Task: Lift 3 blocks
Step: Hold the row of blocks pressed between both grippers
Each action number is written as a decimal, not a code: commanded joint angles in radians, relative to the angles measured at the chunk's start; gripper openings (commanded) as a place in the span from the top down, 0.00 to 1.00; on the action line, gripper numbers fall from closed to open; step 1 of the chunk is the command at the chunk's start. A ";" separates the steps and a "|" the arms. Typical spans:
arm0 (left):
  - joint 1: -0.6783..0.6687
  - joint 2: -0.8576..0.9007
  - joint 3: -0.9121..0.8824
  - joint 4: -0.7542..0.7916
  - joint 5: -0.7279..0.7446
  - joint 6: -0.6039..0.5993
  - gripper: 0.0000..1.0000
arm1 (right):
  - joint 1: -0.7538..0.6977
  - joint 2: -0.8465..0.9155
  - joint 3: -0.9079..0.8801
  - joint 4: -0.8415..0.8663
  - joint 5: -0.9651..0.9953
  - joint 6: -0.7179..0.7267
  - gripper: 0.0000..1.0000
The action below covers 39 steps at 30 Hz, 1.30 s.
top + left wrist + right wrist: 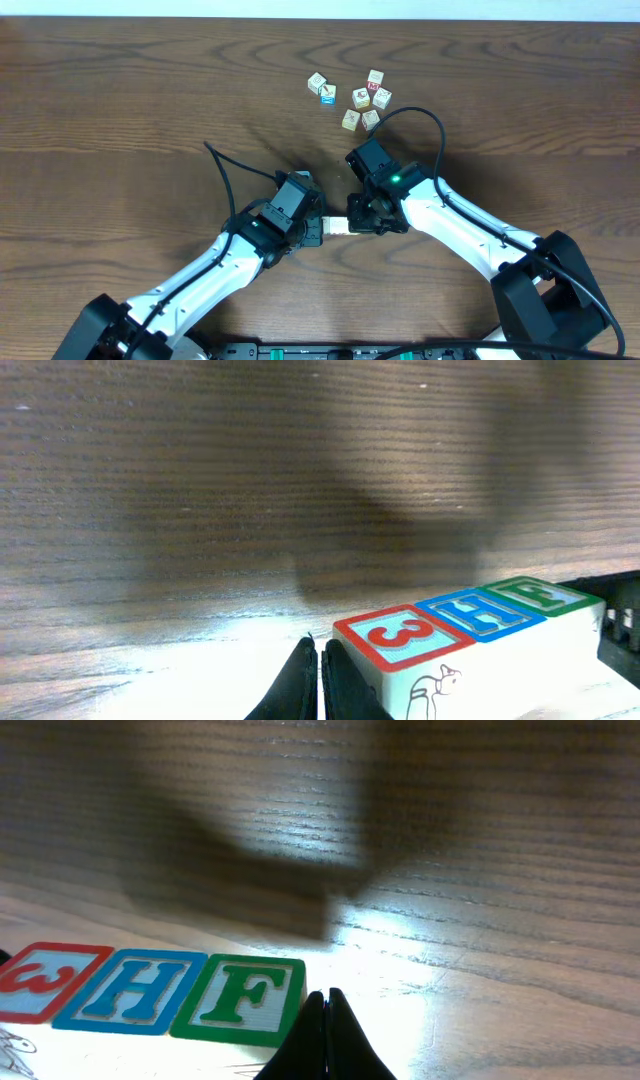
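At wrist level only, blocks (pixel 484 614) marked 3, H, F.

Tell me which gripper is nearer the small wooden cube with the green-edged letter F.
Right. The right gripper sits beside the wooden green-edged F cube; the left gripper is at the row's other end, beside the wooden red-edged 3 cube.

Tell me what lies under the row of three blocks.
Only bare wooden table and a dark shadow show beneath the blocks. Their undersides are hidden in every view.
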State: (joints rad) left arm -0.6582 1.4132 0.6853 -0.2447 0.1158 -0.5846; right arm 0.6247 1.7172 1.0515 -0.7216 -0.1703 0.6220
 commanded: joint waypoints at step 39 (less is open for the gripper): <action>-0.068 -0.092 0.114 0.081 0.239 0.013 0.93 | 0.056 -0.092 0.048 0.054 -0.329 0.010 0.99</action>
State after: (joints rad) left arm -0.6586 1.3602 0.6861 -0.2413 0.1005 -0.5747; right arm 0.6239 1.6463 1.0515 -0.7288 -0.1581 0.6250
